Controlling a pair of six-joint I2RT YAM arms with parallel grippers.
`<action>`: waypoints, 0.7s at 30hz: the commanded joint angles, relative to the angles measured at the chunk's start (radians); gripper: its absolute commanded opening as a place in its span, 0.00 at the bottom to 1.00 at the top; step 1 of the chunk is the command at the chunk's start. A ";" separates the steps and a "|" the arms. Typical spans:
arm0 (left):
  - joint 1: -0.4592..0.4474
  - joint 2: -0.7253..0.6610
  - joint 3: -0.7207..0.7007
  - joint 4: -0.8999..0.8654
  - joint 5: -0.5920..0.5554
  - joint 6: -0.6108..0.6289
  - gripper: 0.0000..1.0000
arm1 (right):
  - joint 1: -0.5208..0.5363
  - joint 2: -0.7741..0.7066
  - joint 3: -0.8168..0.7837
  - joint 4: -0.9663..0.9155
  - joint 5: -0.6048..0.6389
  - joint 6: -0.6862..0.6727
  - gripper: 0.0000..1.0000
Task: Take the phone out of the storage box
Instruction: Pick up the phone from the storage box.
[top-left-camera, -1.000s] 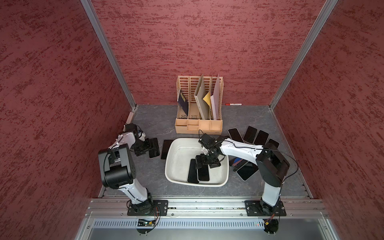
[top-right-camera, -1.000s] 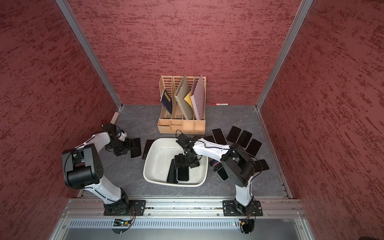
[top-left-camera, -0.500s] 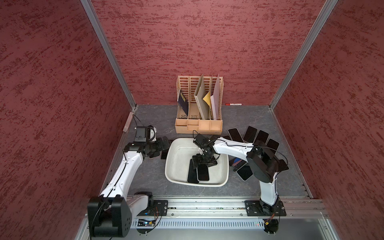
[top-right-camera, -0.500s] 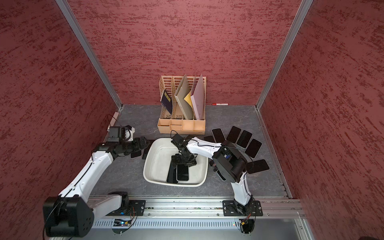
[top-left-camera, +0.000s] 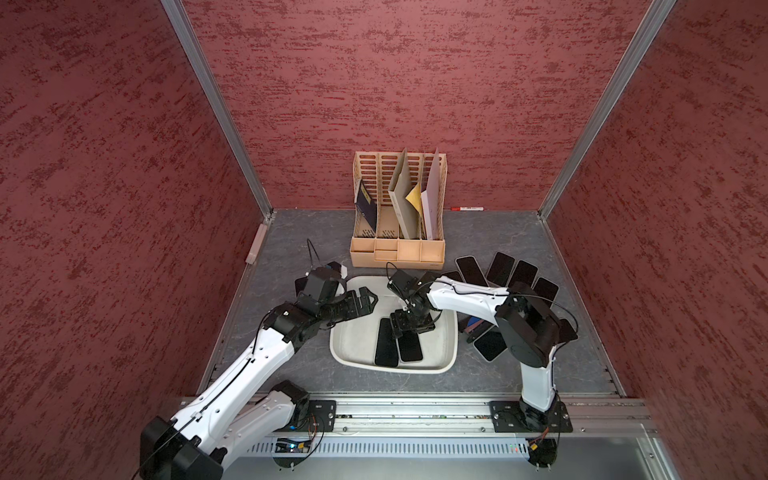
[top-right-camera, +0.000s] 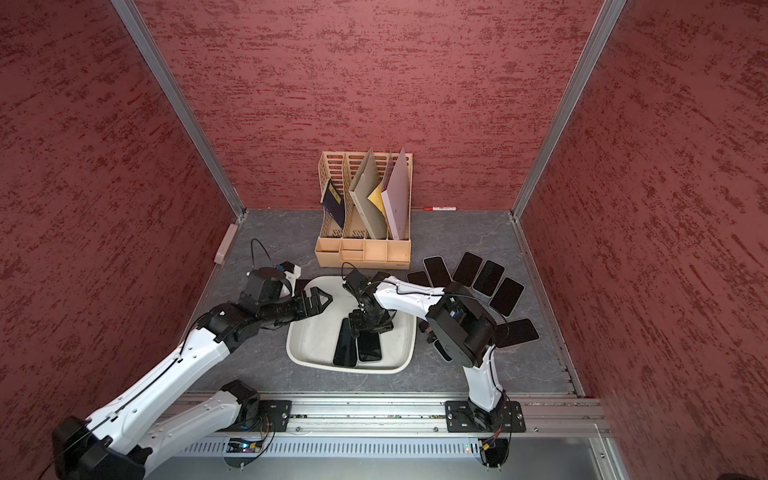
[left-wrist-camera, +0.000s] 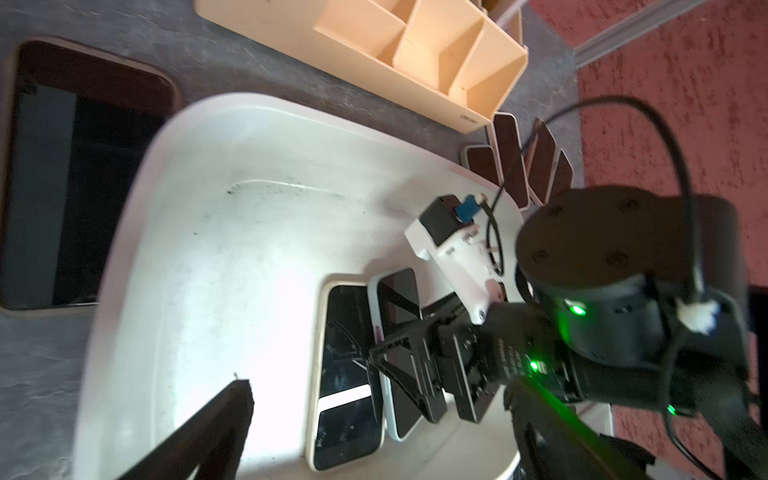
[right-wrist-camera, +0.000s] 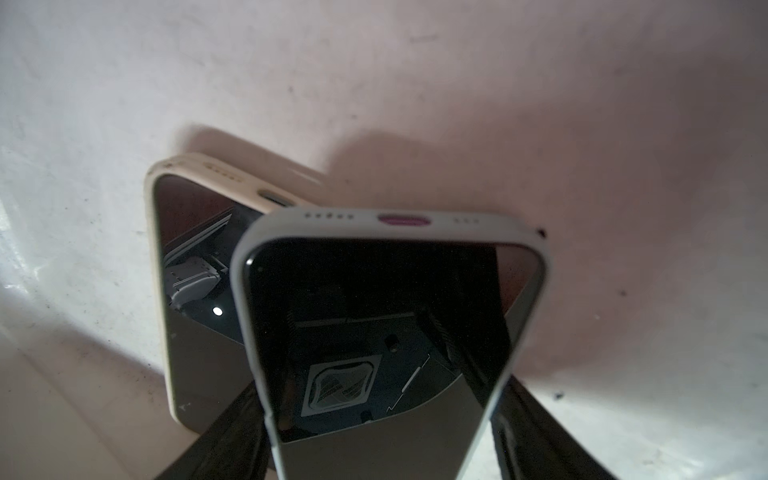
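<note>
Two phones logged inside storage box (top-left-camera: 347, 357), grey-cased phone (right-wrist-camera: 374, 332) overlapping cream-cased phone (top-left-camera: 385, 347). Found right pincer (top-left-camera: 411, 326) at the same spot as a second ago, fingers flanking grey-cased phone's long edges; cannot tell whether pinching yet. Found left pincer (top-left-camera: 368, 305) swung in from the surface phone (left-wrist-camera: 83, 174) to above box's left rim, spread wide, empty.

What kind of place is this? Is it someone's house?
Likely a robot test booth, not a home. The left arm and right arm are robots bolted to a metal rail; red walls box in a small grey table; many phones lie beside a storage box.
</note>
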 joint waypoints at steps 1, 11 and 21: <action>-0.085 -0.014 0.013 0.030 -0.032 -0.030 1.00 | -0.007 -0.085 -0.026 0.014 0.043 -0.010 0.66; -0.393 0.136 0.004 0.172 -0.139 -0.085 0.97 | -0.113 -0.313 -0.113 0.061 -0.024 0.038 0.64; -0.462 0.371 0.137 0.206 -0.207 -0.059 0.85 | -0.126 -0.427 -0.111 0.049 -0.129 0.098 0.64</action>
